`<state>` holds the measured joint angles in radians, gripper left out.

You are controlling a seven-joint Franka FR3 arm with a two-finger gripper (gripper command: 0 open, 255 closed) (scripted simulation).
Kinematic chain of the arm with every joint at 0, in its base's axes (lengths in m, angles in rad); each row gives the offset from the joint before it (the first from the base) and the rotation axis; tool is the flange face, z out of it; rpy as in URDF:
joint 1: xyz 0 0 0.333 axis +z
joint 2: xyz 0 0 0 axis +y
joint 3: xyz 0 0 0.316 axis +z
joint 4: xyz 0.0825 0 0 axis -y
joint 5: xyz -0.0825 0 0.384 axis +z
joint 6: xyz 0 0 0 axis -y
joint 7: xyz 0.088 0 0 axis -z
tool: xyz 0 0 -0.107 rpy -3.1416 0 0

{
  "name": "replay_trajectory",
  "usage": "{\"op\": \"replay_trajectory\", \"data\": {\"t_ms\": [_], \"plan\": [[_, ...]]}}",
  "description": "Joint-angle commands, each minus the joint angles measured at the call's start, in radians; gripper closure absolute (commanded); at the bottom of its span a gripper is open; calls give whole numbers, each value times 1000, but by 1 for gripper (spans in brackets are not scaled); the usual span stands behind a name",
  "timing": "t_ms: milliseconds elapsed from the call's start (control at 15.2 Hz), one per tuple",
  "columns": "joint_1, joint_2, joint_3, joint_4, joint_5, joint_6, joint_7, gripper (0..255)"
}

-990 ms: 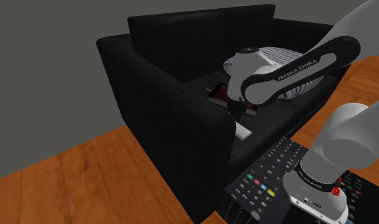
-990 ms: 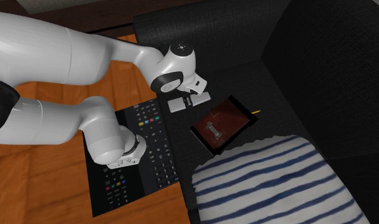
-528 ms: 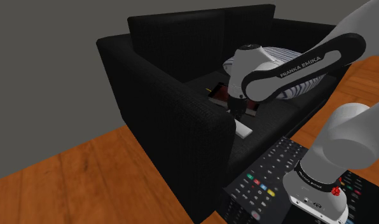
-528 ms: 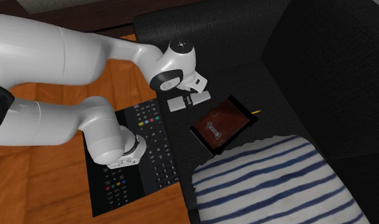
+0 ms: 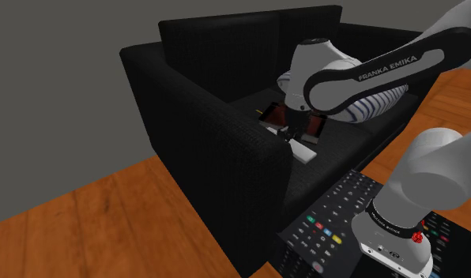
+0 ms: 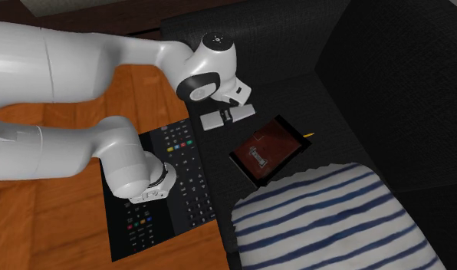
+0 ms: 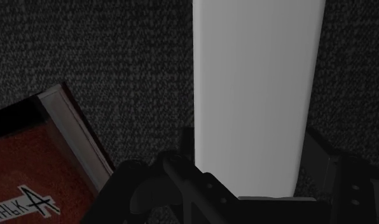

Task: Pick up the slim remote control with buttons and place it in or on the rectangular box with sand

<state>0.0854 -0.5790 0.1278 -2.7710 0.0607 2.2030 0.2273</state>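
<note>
A slim plain white remote sits clasped between my black fingers, its long body sticking out past them. My gripper is shut on it. In the shoulder view the gripper holds the remote low over the black sofa seat, beside the armrest. The rectangular box with a reddish-brown filling lies on the seat just beyond the gripper. From the second exterior view, the remote hangs under the gripper, a short way from the box. A corner of the box lies beside the remote.
A striped white and blue cushion lies on the seat past the box. The sofa's tall armrest stands close beside the gripper. A small yellow stick lies by the box's corner. The stand's top is patterned with buttons, and a wood floor surrounds it.
The arm has risen a little, and the white remote has come up off the seat with the gripper. The box and cushion have not moved.
</note>
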Motion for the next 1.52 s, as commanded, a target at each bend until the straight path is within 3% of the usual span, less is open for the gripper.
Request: {"op": "replay_trajectory", "data": {"t_ms": [0,924,1452], "plan": [[0,-18,-2,22,-1,-40,-1,255],[-2,-89,-15,156,-8,-245,-4,255],[-97,73,-159,275,-98,-200,-181,255]]}}
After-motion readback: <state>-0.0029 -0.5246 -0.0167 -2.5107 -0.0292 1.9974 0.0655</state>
